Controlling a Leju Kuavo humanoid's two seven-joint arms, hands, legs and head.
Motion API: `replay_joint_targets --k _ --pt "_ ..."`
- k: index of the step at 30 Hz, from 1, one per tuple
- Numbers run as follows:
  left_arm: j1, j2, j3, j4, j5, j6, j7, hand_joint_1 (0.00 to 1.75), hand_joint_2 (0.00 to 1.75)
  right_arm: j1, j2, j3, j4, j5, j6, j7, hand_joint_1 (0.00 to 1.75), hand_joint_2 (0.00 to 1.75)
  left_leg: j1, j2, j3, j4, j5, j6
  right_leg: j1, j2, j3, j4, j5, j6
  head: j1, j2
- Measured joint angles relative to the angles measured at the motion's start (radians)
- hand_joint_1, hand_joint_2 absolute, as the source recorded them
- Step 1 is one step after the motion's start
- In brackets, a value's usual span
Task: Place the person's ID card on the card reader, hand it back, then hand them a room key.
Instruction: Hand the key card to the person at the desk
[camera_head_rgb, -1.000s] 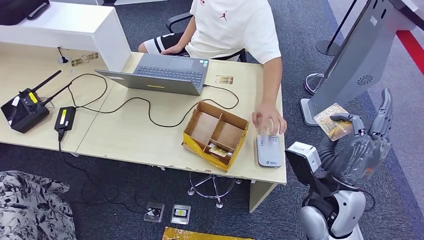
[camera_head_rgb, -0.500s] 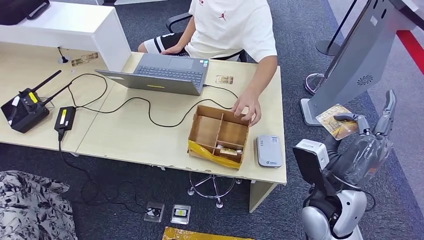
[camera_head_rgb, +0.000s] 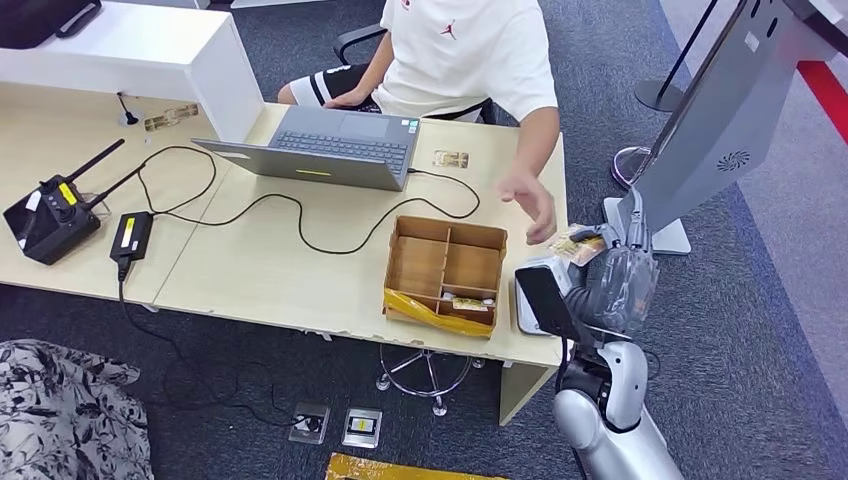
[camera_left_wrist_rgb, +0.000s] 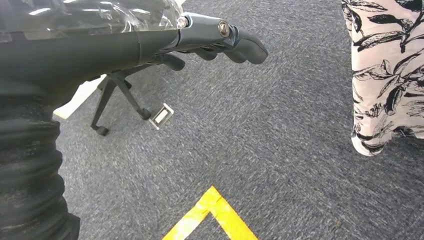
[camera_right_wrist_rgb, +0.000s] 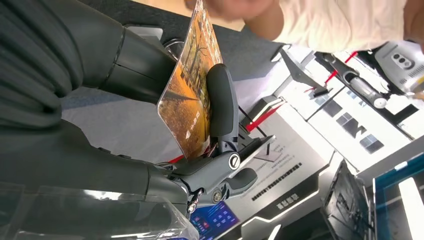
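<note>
**Hand-over at the desk's right end.** Your robot's right hand (camera_head_rgb: 612, 268) pinched one orange-patterned card (camera_right_wrist_rgb: 191, 95) between thumb and a finger, with the card standing on edge and most of its face free. The card was raised just above the table (camera_head_rgb: 280, 270) corner, near the person's hand (camera_head_rgb: 530, 203), which hovered open above the desk and was not touching the card. The pictures did not show whether this was the ID card or the room key. The left hand (camera_left_wrist_rgb: 150, 45) hung over the carpet, fingers loosely extended and holding nothing.

**Step in hand, as judged.** The card was being offered to the person.
- To do this well, you would have kept the pinch firm and low on the card, leaving its free edge turned toward the waiting palm.
- You would have brought it the short remaining way slowly.
- You would have loosened the fingers only once the person had hold of it. A card let go early would probably have fallen past the table edge to the floor.

**Count.**
- One card in the hand.
- One card reader (camera_head_rgb: 521, 322), largely hidden behind the robot's wrist.
- One divided cardboard box (camera_head_rgb: 447, 262) just beside the reader, with one small card-like item (camera_head_rgb: 462, 302) in a near compartment.
- One loose card (camera_head_rgb: 450, 159) beside the laptop (camera_head_rgb: 330, 150).
- One laptop.
- One person seated at the desk.
</note>
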Motion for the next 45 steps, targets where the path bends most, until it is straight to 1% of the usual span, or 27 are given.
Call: replay_joint_targets --k 14,24,38,45 --pt "0.0 0.0 0.013 0.005 -0.019 0.0 -0.006 0.0 1.75 -0.054 -0.001 0.065 0.224 -0.036 -0.022 -0.02 1.75 1.75 0.0 0.0 0.0 0.0 0.0 0.0 0.0 0.0 0.0 0.0 0.0 0.0 0.0 0.0" --pt "0.0 0.002 0.018 0.005 -0.03 0.0 -0.006 0.0 1.75 -0.059 -0.002 0.066 0.295 -0.025 -0.022 0.0 1.75 1.75 0.0 0.0 0.0 0.0 0.0 0.0 0.0 0.0 -0.001 0.0 0.0 0.0 0.0 0.0" --pt "0.0 0.001 0.019 0.005 -0.031 0.0 0.0 0.0 1.75 -0.061 -0.002 0.066 0.34 -0.024 -0.022 0.006 1.75 1.75 0.0 0.0 0.0 0.0 0.0 0.0 0.0 0.0 -0.001 0.0 0.0 0.0 0.0 0.0" --pt "0.0 0.001 0.034 0.005 -0.032 0.0 0.004 0.0 1.75 -0.066 -0.002 0.068 0.367 -0.024 -0.022 0.008 1.75 1.75 0.0 0.0 0.0 0.0 0.0 0.0 0.0 0.001 -0.001 0.0 0.0 0.0 0.0 0.0"
